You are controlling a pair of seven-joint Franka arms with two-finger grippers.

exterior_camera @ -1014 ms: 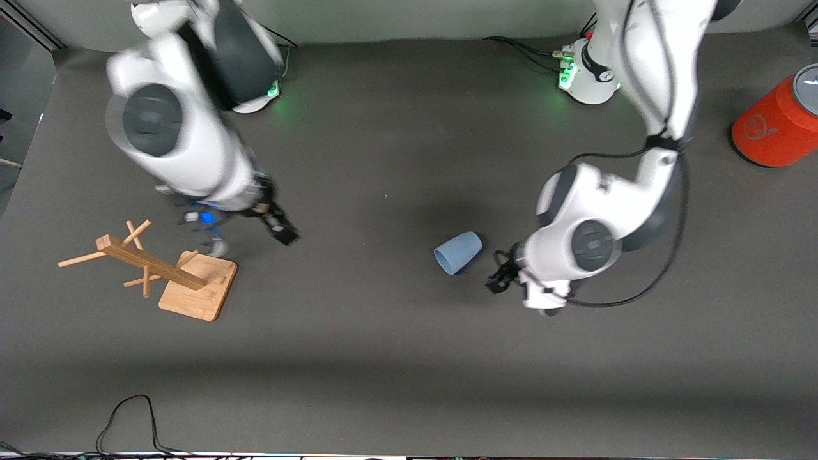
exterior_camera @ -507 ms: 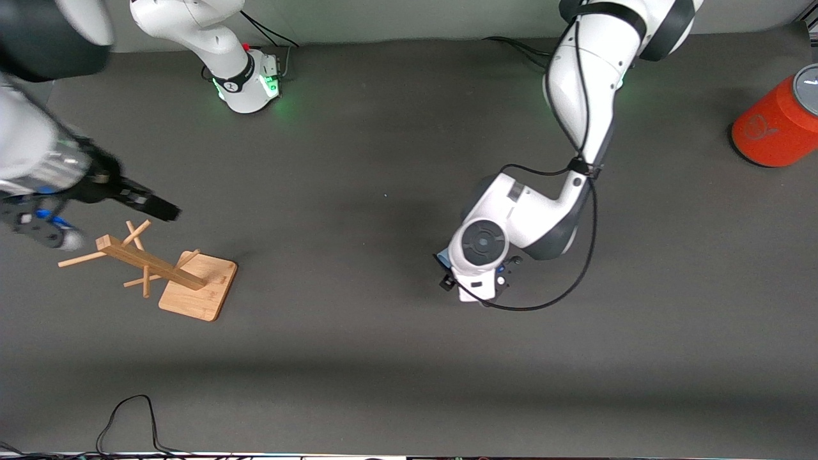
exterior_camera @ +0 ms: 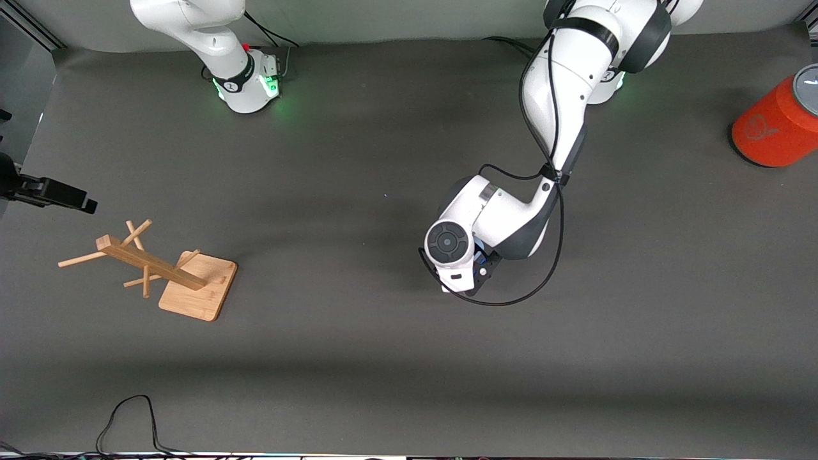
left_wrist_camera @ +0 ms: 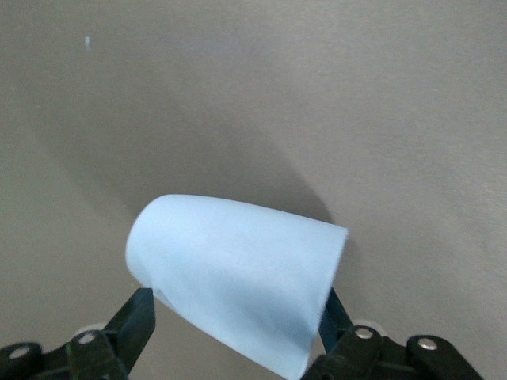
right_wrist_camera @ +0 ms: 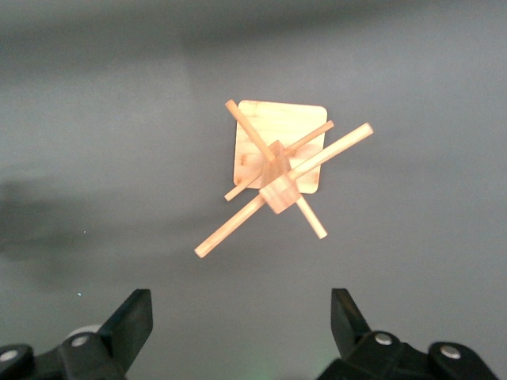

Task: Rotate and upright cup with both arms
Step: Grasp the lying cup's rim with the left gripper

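On the dark grey desk, mid-surface with bare room all round, the pale-blue cup lies sideways between the left tool's unclenched fingers, while the right tool hangs wide open above the wooden rack.

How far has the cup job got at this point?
Done: the left gripper has come down around the cup, one finger on each side. In hand: the fingers flank it, but a firm grip is not clear; the cup lies on its side on the table. Left: lifting, rotating and standing it upright. The right gripper is open above the wooden rack, holding nothing.
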